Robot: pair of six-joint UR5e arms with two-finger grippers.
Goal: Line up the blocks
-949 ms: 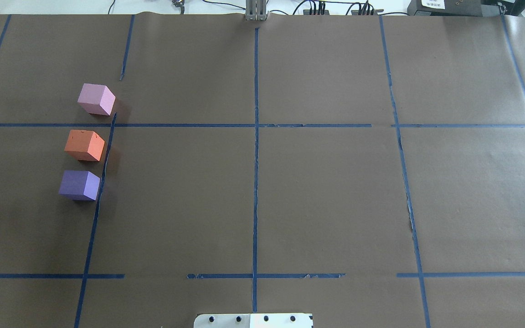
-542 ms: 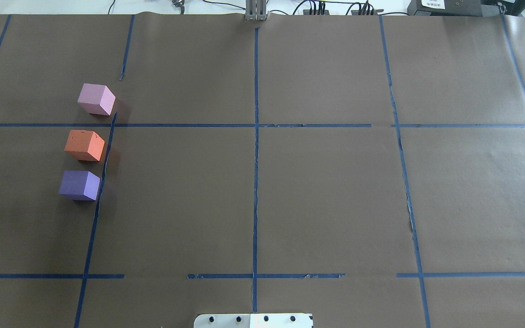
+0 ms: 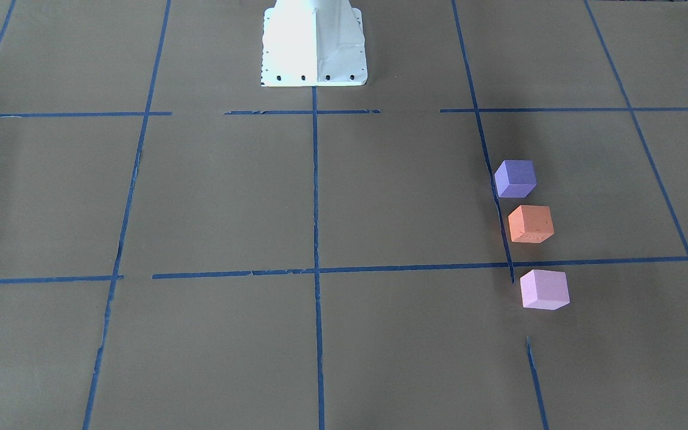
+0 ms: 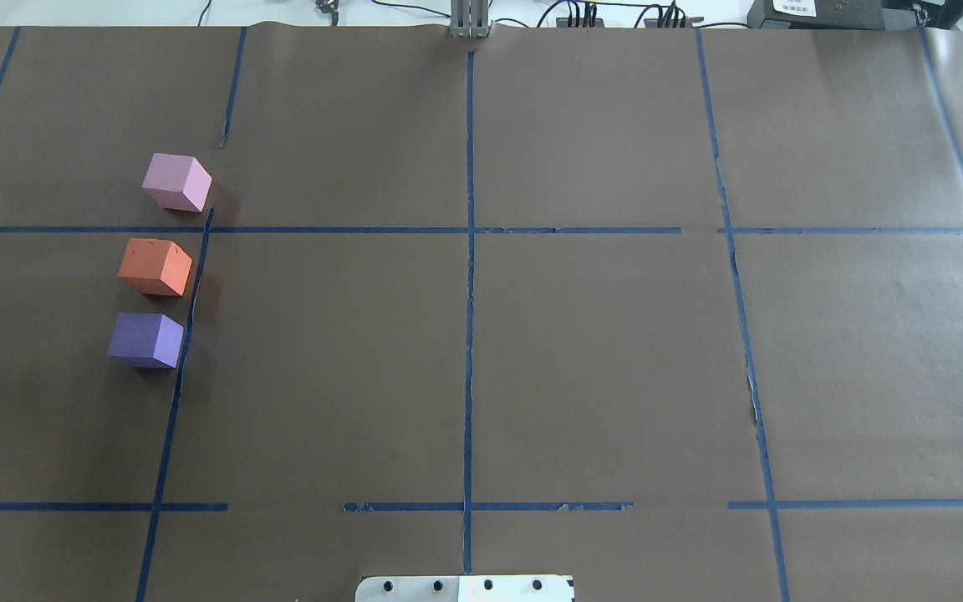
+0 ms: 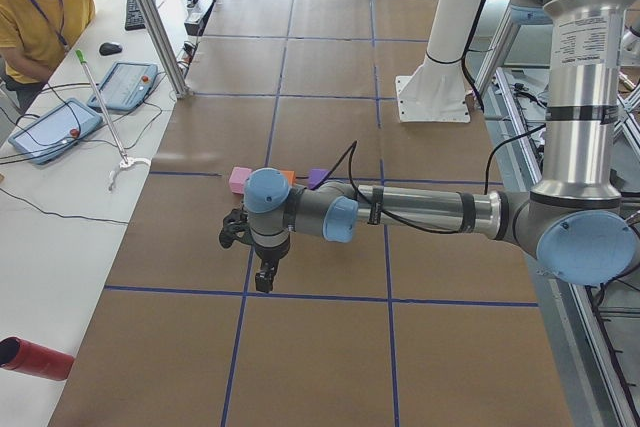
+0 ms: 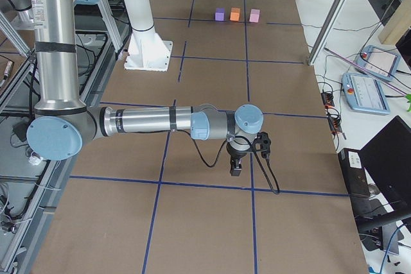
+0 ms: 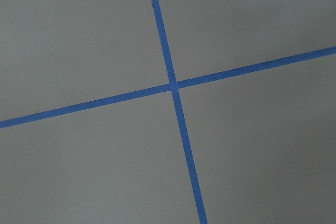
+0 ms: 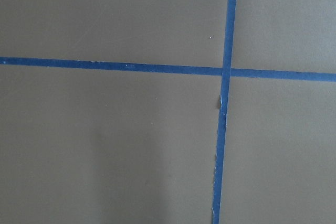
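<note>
Three cubes stand in a row on the brown paper beside a blue tape line: the pale pink block (image 4: 176, 182) farthest from the robot, the orange block (image 4: 155, 267) in the middle, the violet block (image 4: 145, 340) nearest. They also show in the front view as violet (image 3: 515, 178), orange (image 3: 531, 224) and pink (image 3: 544, 289). The gaps between them are small. My left gripper (image 5: 262, 277) hangs over bare paper, apart from the blocks, and my right gripper (image 6: 236, 170) is at the table's other end. Both show only in side views, so I cannot tell whether they are open or shut.
The white robot pedestal (image 3: 314, 45) stands at the table's robot side. An operator (image 5: 35, 7) sits by teach pendants (image 5: 52, 130) on the far bench. A red cylinder (image 5: 35, 359) lies there too. Both wrist views show only tape crossings.
</note>
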